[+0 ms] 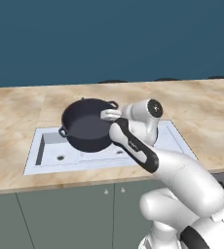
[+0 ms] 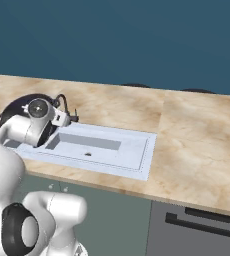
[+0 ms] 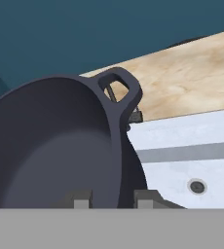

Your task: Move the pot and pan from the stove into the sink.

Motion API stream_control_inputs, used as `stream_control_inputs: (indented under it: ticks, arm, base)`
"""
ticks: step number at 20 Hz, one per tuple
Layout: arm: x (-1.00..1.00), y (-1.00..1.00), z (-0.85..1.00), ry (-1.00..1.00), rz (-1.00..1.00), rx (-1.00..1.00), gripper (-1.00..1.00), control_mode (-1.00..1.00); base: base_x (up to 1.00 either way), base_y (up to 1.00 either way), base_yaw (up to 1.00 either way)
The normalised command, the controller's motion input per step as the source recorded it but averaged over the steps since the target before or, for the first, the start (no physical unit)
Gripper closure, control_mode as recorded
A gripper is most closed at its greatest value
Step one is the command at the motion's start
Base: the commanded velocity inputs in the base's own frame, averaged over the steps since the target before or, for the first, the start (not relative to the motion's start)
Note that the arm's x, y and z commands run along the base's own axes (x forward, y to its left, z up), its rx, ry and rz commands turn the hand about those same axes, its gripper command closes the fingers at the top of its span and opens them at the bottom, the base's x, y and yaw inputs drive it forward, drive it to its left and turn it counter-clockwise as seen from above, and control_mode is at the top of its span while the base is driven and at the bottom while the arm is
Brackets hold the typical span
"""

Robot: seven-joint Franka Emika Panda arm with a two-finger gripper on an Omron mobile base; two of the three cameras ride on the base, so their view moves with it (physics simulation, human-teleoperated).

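The white arm's two dark fingers (image 3: 83, 198) pinch the rim of the deep, dark navy-grey pot with two loop handles (image 1: 87, 126), holding it tilted over the rectangular pale-blue sink (image 1: 46, 151) set in the beige marbled tabletop (image 1: 16, 107).

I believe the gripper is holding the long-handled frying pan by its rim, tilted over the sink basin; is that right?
Not quite: it is the pot, not the frying pan. The left base view shows a deep dark vessel with small loop side handles and no long handle. The rest stands: the gripper is shut on its rim, and it hangs tilted over the sink basin.
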Motion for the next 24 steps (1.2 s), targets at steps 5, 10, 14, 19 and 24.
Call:
stream_control_inputs:
  ticks: [5,10,14,19,24]
  arm:
    - [0.29,0.51,-0.03,0.0,-0.1,0.0,1.0,-1.0]
    - [0.15,0.56,-0.03,0.0,-0.07,0.0,1.0,-1.0]
    - [0.03,0.63,-0.04,0.0,-0.06,-0.01,1.0,-1.0]
    - [0.01,0.54,-0.03,0.0,-0.05,-0.01,1.0,-1.0]
    - [0.01,0.09,0.0,0.0,-0.01,0.0,1.0,-1.0]
  base:
    - [0.0,0.0,0.0]
    - [0.0,0.0,0.0]
    - [0.0,0.0,0.0]
    - [0.0,0.0,0.0]
    - [0.0,0.0,0.0]
